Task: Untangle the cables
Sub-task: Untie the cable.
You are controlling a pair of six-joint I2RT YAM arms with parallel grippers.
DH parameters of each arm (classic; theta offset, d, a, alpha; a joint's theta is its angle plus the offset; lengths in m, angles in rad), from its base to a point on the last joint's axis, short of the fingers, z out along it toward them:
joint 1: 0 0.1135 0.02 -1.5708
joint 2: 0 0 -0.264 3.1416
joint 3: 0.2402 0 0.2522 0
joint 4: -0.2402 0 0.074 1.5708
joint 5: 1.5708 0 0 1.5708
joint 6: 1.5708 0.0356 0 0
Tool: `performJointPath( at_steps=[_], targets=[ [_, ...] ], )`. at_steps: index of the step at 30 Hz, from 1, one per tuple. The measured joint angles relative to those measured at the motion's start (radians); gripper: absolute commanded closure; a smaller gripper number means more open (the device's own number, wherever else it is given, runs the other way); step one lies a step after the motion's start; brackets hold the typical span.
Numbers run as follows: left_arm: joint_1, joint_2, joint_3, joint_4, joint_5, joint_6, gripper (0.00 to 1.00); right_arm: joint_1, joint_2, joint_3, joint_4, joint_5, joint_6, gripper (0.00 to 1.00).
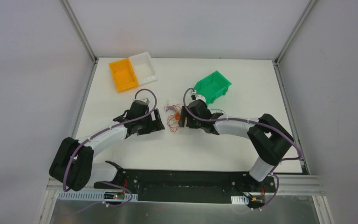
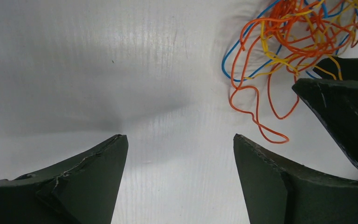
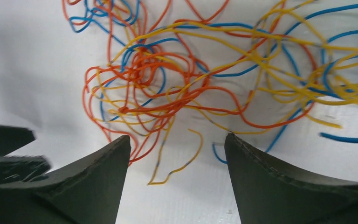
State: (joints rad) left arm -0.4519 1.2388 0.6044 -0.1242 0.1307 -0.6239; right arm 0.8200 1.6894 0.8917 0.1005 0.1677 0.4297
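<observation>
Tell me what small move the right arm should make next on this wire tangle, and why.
Probably ease the right gripper forward onto the dense orange knot of the cables. Its jaws stand open with nothing held, and the knot lies just ahead of them. The left gripper is open too, over the table beside the clump, so neither arm has a strand yet.

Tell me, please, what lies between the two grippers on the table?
The cables, a loose tangle of orange, blue and yellow, lie between the left gripper and right gripper, as the top view shows.
</observation>
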Motion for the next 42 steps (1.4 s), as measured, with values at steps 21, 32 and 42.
performJointPath(
  at_steps=[21, 32, 42],
  targets=[
    [-0.001, 0.18, 0.132, 0.063, 0.068, 0.057, 0.18, 0.042, -0.12, -0.073, 0.084, 0.029, 0.013, 0.23],
    [0.0, 0.282, 0.365, 0.059, 0.102, 0.194, 0.18, 0.042, 0.023, 0.072, -0.077, 0.172, 0.092, 0.27],
    [-0.001, 0.496, 0.524, 0.013, 0.175, 0.303, 0.24, 0.034, -0.059, -0.036, -0.056, 0.261, 0.137, 0.28]
  ],
)
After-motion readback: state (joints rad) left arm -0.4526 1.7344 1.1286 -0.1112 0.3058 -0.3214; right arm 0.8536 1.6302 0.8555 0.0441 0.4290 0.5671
